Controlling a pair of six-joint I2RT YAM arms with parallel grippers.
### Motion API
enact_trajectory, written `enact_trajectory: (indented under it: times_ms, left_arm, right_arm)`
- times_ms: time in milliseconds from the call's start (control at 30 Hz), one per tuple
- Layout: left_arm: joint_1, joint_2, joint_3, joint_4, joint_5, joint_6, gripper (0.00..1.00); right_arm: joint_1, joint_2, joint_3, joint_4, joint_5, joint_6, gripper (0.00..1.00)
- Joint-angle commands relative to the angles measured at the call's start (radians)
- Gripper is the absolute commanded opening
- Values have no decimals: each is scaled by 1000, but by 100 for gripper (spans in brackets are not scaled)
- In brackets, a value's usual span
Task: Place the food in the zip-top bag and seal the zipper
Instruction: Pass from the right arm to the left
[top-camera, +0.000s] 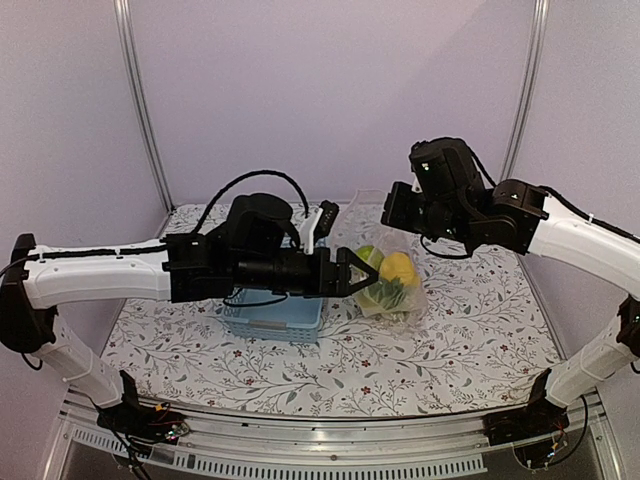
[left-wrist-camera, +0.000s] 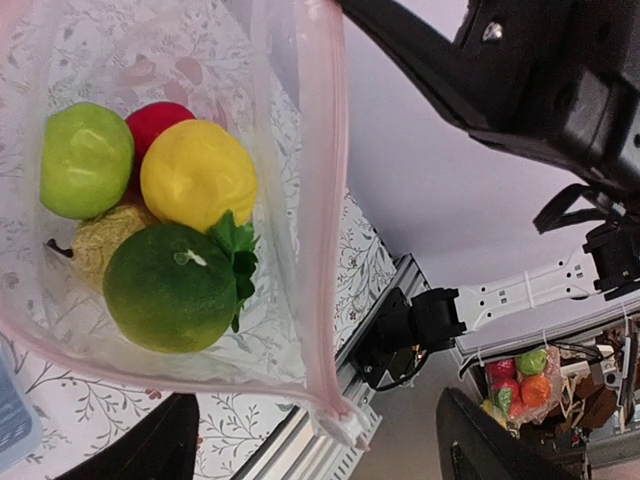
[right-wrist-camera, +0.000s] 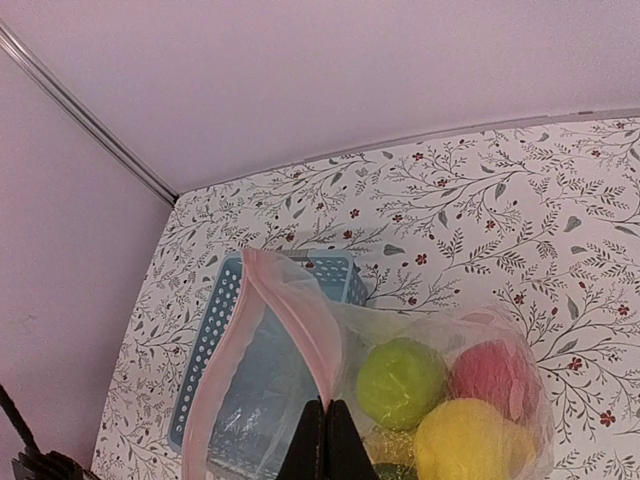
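Right jaws clamped the pink press-seal zipper (right-wrist-camera: 305, 315), judged the only firm hold on the limp, slippery clear plastic bag (right-wrist-camera: 260, 400) of toy fruits (right-wrist-camera: 465, 445); left jaws stood wide.

top external: high, near side, looking forward-down over whole table (top-camera: 480, 330) | left wrist: close, rolled, into zip-top bag (left-wrist-camera: 280, 330) | right wrist: close, down onto bag | shared: bag

It was a robotics lab booth: plain lilac panels (top-camera: 330, 90) framed by aluminium posts (top-camera: 140, 100), a floral-clothed table (top-camera: 480, 340), and loose cabling (top-camera: 150, 435) below.
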Motion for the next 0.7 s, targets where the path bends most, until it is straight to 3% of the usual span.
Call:
enact_trajectory:
  times_ms: [0,433,667]
  left_arm:
    - [-17,11,46,-47,-28,6,80]
    - [-17,74,133,-209,-105,18,69]
    - [-17,74,137,-233,-136,30,51]
  right_arm:
    - [7,18,0,8,22,9,0]
    - [40,45,37,-23,93,-19,0]
    - [49,60,51,-48,106,-36,0]
